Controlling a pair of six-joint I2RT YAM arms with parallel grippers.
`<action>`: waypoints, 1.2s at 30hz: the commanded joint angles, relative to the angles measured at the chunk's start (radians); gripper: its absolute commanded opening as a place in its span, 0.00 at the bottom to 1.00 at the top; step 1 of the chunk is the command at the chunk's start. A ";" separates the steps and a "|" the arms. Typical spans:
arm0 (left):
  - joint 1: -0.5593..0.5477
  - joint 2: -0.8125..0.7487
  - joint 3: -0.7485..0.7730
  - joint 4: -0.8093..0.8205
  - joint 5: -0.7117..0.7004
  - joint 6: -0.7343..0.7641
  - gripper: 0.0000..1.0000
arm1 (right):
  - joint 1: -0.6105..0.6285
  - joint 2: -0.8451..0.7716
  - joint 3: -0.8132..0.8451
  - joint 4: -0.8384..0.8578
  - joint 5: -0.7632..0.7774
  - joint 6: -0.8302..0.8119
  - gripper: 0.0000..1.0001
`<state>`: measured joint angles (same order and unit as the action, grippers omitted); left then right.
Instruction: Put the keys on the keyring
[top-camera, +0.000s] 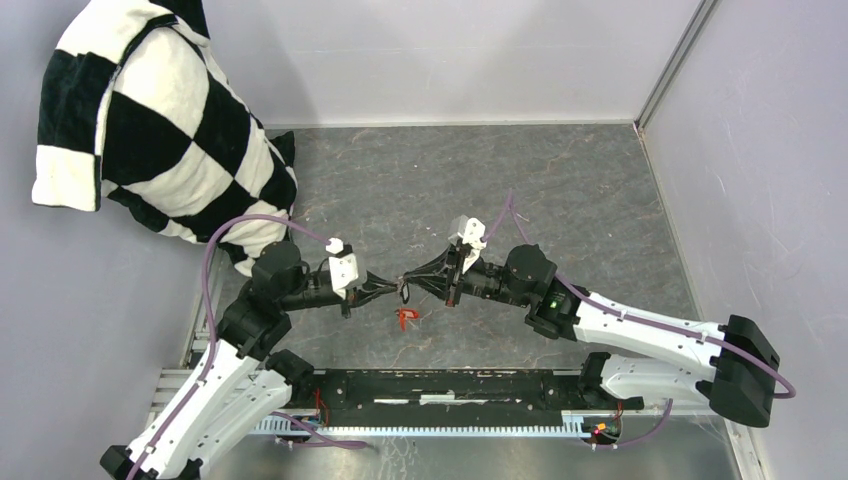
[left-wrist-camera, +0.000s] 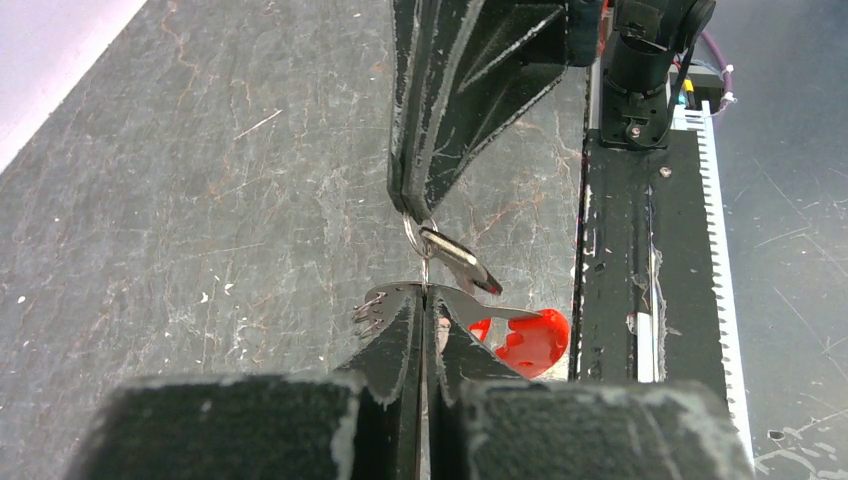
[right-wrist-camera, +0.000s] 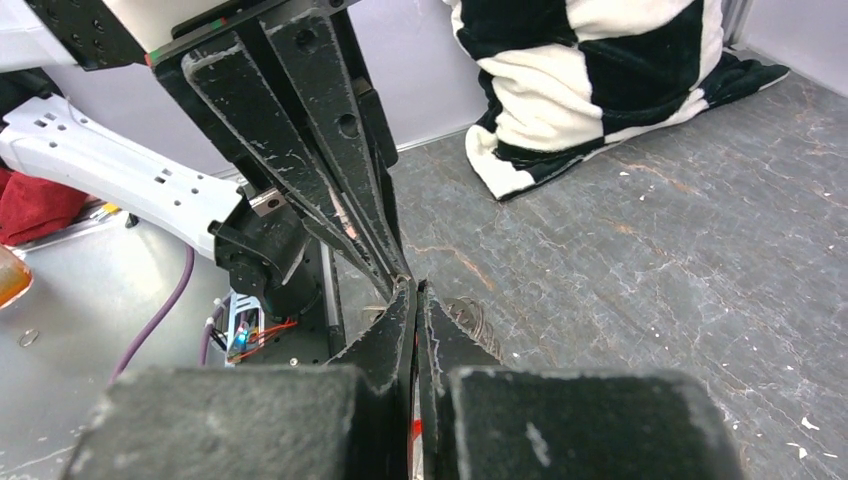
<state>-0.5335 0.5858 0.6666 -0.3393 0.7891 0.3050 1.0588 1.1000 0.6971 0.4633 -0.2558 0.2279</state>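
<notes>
My left gripper (top-camera: 395, 289) and right gripper (top-camera: 413, 285) meet tip to tip above the grey table, both shut. In the left wrist view my left gripper (left-wrist-camera: 425, 292) pinches a thin silvery edge that rises into the keyring (left-wrist-camera: 417, 236). The right gripper (left-wrist-camera: 408, 205) clamps the ring's top. A small silvery key with a dark end (left-wrist-camera: 462, 266) slants off the ring. A silvery toothed strip (left-wrist-camera: 372, 308) crosses my left fingertips and ends in a bright red piece (left-wrist-camera: 535, 340). That piece shows just below the tips in the top view (top-camera: 404, 318); I cannot tell whether it is key or fob.
A black-and-white checkered cloth (top-camera: 160, 130) is heaped at the back left and also shows in the right wrist view (right-wrist-camera: 600, 80). The black base rail (top-camera: 450, 385) runs along the near edge. Grey walls enclose the back and right (top-camera: 760, 150).
</notes>
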 joint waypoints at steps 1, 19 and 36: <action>-0.002 -0.023 0.002 0.028 0.042 0.058 0.02 | 0.003 -0.032 -0.004 0.060 0.056 0.019 0.00; -0.002 -0.034 0.005 0.087 0.011 0.017 0.02 | 0.003 -0.068 -0.030 0.025 0.085 0.007 0.00; -0.002 -0.029 -0.009 0.131 -0.029 -0.048 0.02 | 0.004 -0.103 -0.025 0.012 0.058 -0.019 0.00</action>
<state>-0.5339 0.5621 0.6643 -0.2607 0.7864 0.2993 1.0645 1.0332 0.6598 0.4465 -0.1822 0.2310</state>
